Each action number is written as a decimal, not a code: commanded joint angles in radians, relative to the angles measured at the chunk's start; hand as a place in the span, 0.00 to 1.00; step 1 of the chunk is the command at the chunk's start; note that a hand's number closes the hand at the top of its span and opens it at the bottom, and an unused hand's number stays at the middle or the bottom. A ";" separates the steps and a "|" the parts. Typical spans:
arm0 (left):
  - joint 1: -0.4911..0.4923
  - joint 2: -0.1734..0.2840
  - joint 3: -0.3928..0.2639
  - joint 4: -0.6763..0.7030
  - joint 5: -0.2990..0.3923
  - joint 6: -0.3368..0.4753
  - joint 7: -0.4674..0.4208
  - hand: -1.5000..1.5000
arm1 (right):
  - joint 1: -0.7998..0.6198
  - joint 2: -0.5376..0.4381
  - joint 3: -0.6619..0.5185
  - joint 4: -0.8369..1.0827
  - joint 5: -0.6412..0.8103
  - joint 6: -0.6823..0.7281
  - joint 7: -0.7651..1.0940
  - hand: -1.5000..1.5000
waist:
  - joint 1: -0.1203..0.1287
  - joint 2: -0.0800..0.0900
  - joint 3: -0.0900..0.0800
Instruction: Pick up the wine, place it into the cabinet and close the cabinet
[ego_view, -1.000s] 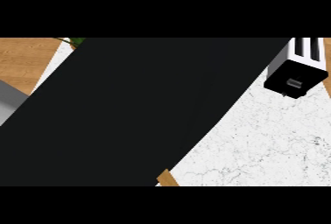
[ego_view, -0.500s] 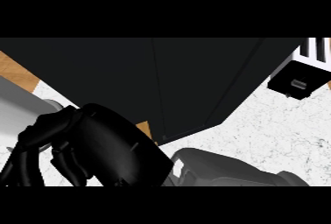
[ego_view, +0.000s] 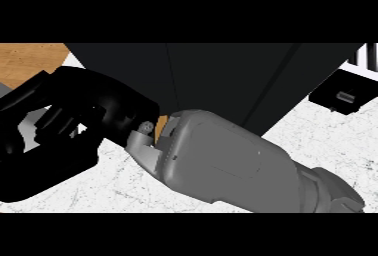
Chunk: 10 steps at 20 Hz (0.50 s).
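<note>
A black hand (ego_view: 66, 135), absent a second ago, now fills the left of the view on a grey forearm (ego_view: 236, 165), fingers curled before the dark cabinet (ego_view: 221, 80); whether they hold anything is unclear, and the wine is unseen.

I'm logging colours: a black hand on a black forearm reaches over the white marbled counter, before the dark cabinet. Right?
Not quite. The head view shows the forearm is grey; only the hand is black. The counter and cabinet are as you say.
</note>
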 joint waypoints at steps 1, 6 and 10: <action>-0.014 0.023 0.053 0.014 0.023 -0.004 0.026 0.00 | -0.081 0.000 -0.057 0.181 -0.174 0.157 0.005 1.00 | -0.007 0.001 0.000; 0.058 0.004 0.094 0.042 0.031 -0.084 0.008 0.00 | -0.105 0.001 -0.111 0.410 -0.061 0.150 -0.203 1.00 | -0.027 -0.008 0.001; 0.020 -0.014 0.109 0.069 0.028 -0.077 0.003 0.00 | -0.122 -0.042 -0.177 0.554 -0.008 0.205 -0.316 1.00 | -0.044 -0.002 0.001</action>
